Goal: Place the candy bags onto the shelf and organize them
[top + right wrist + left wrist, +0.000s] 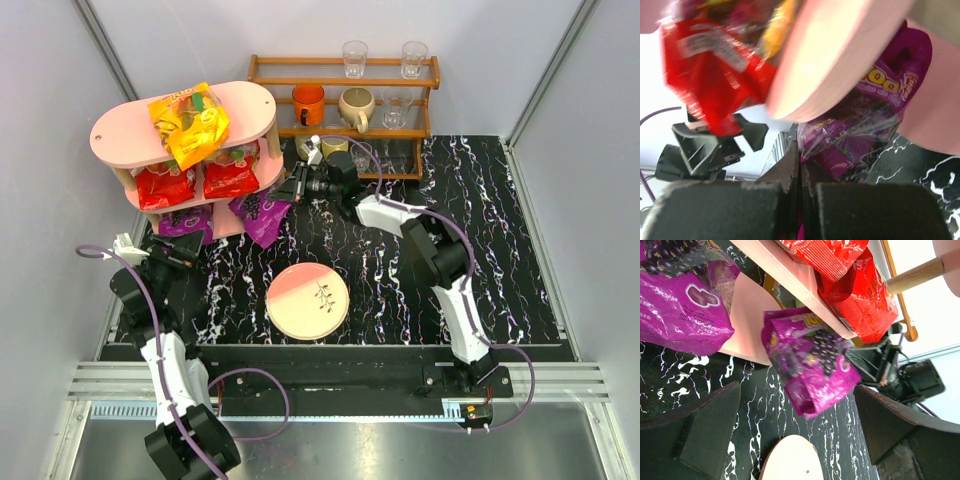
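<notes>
While its two fingers are pinched tight on the near edge of a purple bag [860, 115], the right gripper [800, 167] holds that bag straight ahead of it, hanging at the rounded end of the shelf's [120, 135] lowest board. Above and beyond its fingertips two red bags [232, 178] lie on the middle board, and a yellow bag [190, 122] sits on the top one. The left gripper [183, 255] is spread wide with nothing between its fingers. A second purple bag [685, 305] lies on the lowest board ahead of it, to its left.
</notes>
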`<action>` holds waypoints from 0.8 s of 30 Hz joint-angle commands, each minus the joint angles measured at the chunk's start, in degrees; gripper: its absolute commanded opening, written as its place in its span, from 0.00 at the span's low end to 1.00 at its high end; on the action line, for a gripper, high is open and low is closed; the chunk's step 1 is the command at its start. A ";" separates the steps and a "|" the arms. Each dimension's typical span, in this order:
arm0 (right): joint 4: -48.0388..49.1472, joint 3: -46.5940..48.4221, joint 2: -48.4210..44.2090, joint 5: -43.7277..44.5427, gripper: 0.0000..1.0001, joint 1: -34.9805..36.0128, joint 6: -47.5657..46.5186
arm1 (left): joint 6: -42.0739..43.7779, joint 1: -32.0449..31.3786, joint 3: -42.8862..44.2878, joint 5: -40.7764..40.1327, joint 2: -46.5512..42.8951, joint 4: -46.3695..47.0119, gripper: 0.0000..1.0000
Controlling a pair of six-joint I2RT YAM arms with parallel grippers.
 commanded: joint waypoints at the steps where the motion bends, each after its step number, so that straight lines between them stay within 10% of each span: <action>1: 8.78 7.59 6.08 0.86 0.00 0.83 6.00 | -0.95 -0.04 2.35 0.53 -0.24 3.47 0.99; 24: 0.44 10.14 10.92 29.87 0.00 7.34 8.73 | -1.56 -0.13 1.38 1.49 -1.30 2.85 0.99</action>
